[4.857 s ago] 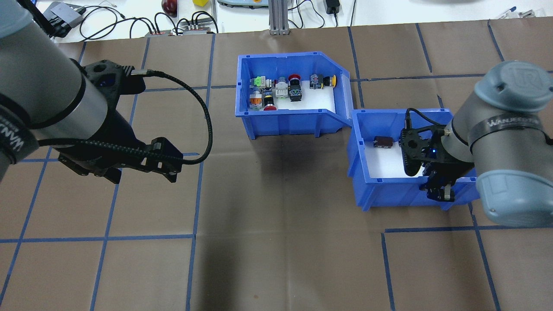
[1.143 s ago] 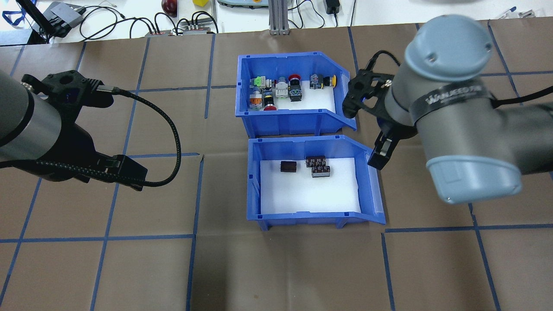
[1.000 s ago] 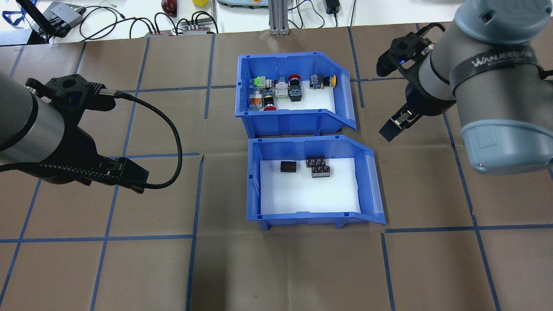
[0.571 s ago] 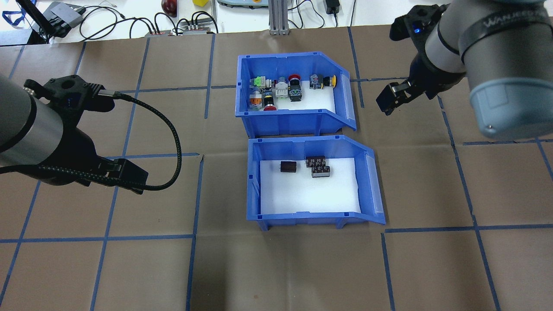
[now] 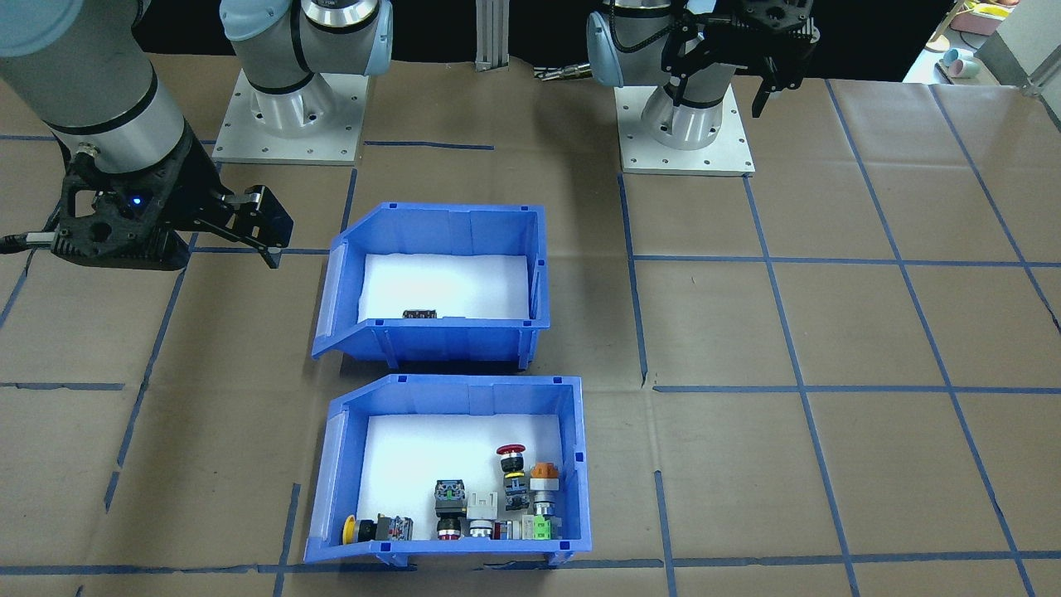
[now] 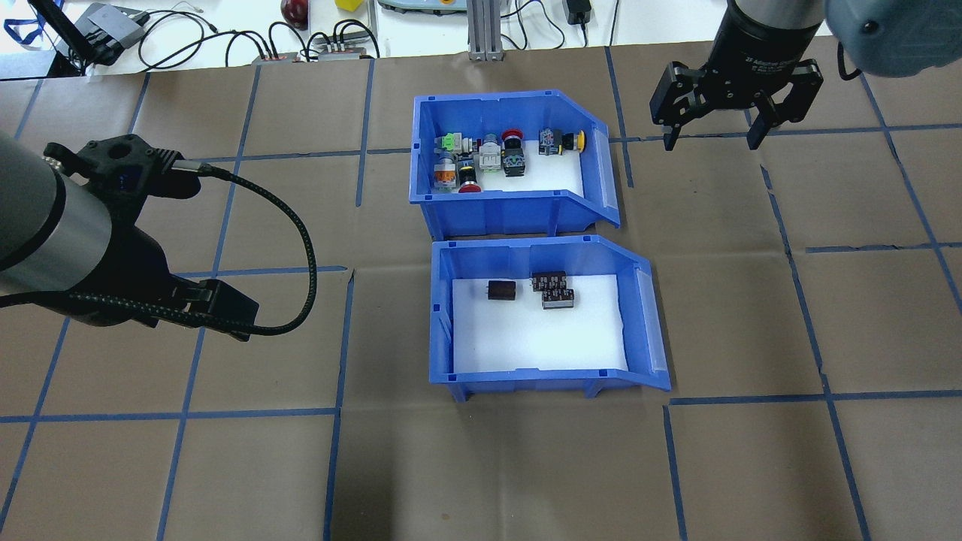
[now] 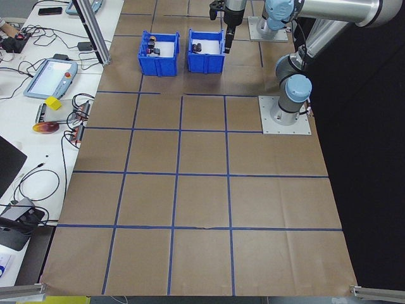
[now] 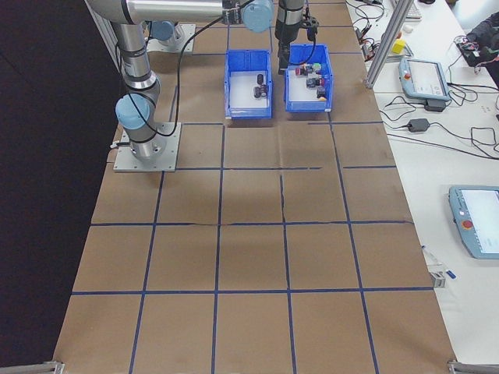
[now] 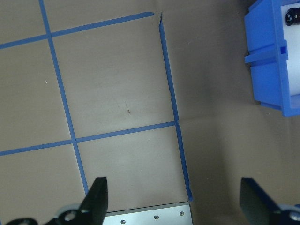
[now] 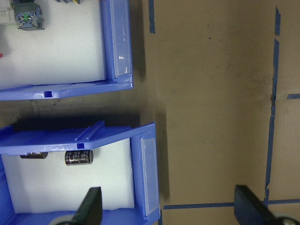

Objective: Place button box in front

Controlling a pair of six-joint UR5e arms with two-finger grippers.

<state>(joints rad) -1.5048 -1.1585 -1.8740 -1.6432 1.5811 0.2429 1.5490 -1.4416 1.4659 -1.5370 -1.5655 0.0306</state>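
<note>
Judging by the layout, the swap step looks done or nearly so: the button box [image 6: 511,161] sits on the surface on the side far from the robot, w/ the other blue bin [image 6: 541,315] (dark cylinders) just behind it, nearer the robot bases. Next move probably calls for a retreat only, or a small nudge if alignment matters.

Right gripper [image 6: 710,135] hangs off the box's sloped side, near but apart, jaws wide apart and empty. Left gripper [image 9: 173,206] is well apart from both bins, jaws also spread, nothing betw. them.
</note>
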